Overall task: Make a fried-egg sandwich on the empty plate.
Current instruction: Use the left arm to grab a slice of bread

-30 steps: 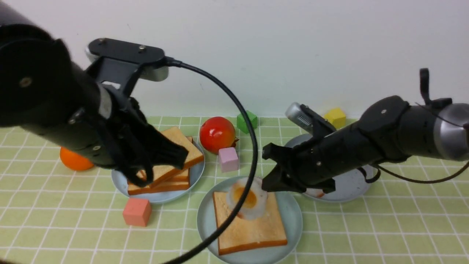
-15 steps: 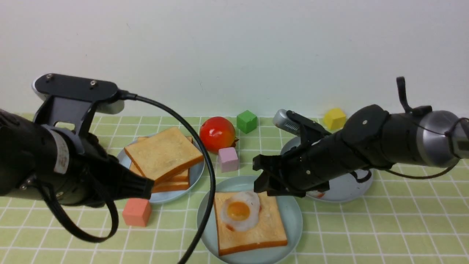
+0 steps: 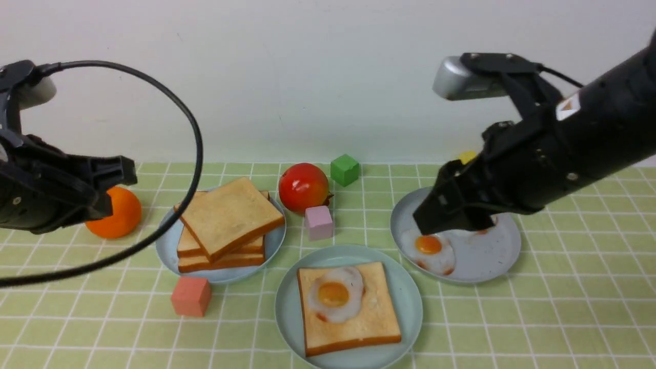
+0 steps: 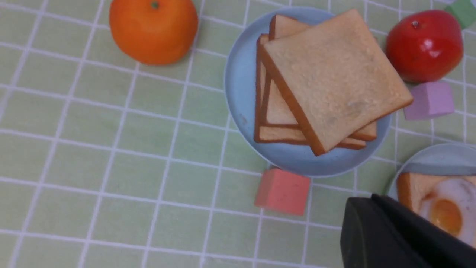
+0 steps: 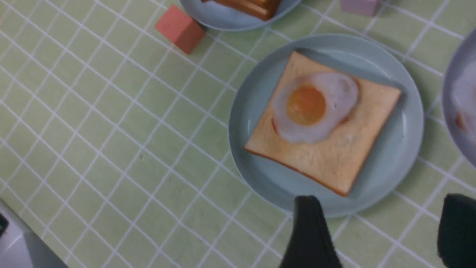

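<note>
The mint-teal plate [image 3: 411,307] is at the front centre. It holds one toast slice [image 3: 371,323] with a fried egg [image 3: 335,296] lying flat on top. Both show in the right wrist view, toast [image 5: 349,152] and egg [image 5: 312,106]. A stack of more toast slices [image 3: 228,218] sits on a grey-blue plate [image 3: 166,251] at the left, also in the left wrist view [image 4: 331,82]. My left gripper [image 3: 115,189] is shut and empty, raised left of the stack. My right gripper [image 3: 443,218] is open and empty above the right plate [image 3: 492,261].
A second egg [image 3: 430,251] lies on the right grey-blue plate. An orange [image 3: 115,215], a red tomato [image 3: 303,187], a lilac cube [image 3: 319,223], a green cube [image 3: 344,169] and a salmon cube [image 3: 190,296] stand around the plates. A yellow cube [image 3: 466,156] is mostly hidden.
The right gripper let the egg down onto the toast, then rose and drew back right over the right plate. The left arm drew back to the left, away from the toast stack.
</note>
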Available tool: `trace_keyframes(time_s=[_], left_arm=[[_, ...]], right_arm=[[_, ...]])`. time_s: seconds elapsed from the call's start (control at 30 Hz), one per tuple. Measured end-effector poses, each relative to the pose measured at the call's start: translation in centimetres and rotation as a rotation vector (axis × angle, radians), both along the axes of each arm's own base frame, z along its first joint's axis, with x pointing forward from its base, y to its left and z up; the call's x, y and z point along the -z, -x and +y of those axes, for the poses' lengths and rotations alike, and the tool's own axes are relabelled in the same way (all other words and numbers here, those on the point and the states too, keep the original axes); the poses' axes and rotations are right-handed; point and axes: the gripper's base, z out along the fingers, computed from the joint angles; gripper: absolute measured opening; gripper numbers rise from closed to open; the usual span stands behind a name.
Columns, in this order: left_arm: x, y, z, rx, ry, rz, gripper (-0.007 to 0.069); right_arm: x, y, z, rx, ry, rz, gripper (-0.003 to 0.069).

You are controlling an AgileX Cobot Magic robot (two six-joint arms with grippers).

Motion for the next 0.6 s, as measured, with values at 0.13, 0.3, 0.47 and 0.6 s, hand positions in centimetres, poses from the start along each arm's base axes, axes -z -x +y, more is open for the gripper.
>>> trace_keyframes(time_s=[0.13,0.3,0.47,0.6], left_arm=[[2.1,-2.2,1.2,-0.028,0.196,0.074,0.002],[4.0,-5.7,3.1,-0.091,0.39,0.097,0.0071],[5.3,-9.4,3.7,-0.076,0.39,0.113,0.0215],[7.0,-12.1,4.2,-0.067,0.357,0.155,0.0353]], right_arm=[[-2.2,2.0,-1.1,0.003,0.002,-0.054,0.046],[-3.5,3.8,-1.9,-0.002,-0.012,-0.092,0.046],[-1.6,4.7,-2.3,0.0,0.006,-0.043,0.046],[-0.1,4.9,-2.3,-0.028,0.026,-0.014,0.046]])
